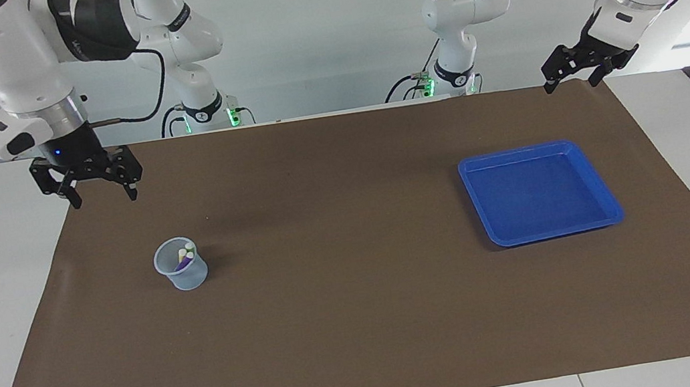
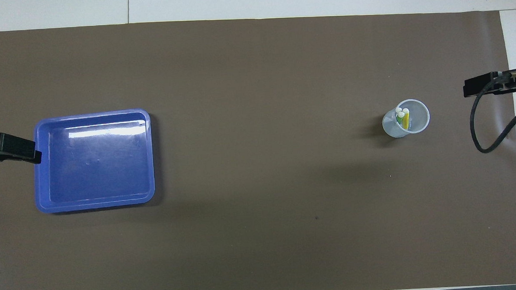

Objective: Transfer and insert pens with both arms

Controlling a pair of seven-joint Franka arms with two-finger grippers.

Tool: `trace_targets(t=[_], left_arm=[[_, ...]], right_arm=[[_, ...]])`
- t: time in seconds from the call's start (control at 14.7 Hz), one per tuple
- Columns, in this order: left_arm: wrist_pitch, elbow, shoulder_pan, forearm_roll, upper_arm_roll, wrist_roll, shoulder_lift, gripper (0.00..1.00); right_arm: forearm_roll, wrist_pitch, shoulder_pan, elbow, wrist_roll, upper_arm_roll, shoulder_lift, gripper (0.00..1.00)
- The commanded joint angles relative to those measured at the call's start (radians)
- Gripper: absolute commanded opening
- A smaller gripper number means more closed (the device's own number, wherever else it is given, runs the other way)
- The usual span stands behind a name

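All three pens (image 1: 184,255) stand together in the clear cup (image 1: 181,265), whitish ends up, leaning against one another; from overhead the yellow pen (image 2: 406,119) and a sliver of the green pen (image 2: 399,118) show best, while the facing view picks out the purple pen (image 1: 183,263) low against the cup wall. The cup sits on the brown mat (image 1: 363,326) toward the right arm's end of the table. Up above the mat's edge at that same end hangs the right gripper (image 1: 98,197), fingers spread wide and pointing down, nothing between them (a small blue light glows on its wrist). It is well apart from the cup. Over at the left arm's end, the blue tray (image 1: 611,210) lies flat on the mat with nothing in it. The left gripper (image 1: 572,80) is raised over the mat's edge at that end, about midway along it, jaws parted and holding nothing. In the overhead view only its black fingertips reach in beside the tray's rim.
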Motion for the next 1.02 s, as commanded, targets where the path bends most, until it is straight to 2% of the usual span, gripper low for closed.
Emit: trace_targets(t=[0.0, 0.41, 0.68, 0.95], left_arm=[[-0.05, 0.023, -0.025, 0.03, -0.01, 0.001, -0.012, 1.0], [-0.032, 0.021, -0.024, 0.041, -0.011, 0.059, -0.016, 1.0], [-0.011, 0.0, -0.024, 0.038, -0.008, 0.055, -0.029, 1.0], [-0.013, 0.007, -0.016, 0.04, -0.01, 0.051, -0.026, 1.0]], right_arm=[[0.006, -0.107, 0.0, 0.083, 0.039, 0.014, 0.027, 1.0], [0.032, -0.2, 0.002, 0.057, 0.135, 0.046, -0.03, 1.0], [0.054, -0.247, 0.002, 0.053, 0.157, 0.047, -0.035, 1.0], [0.09, -0.227, -0.004, 0.037, 0.166, 0.046, -0.036, 1.0]])
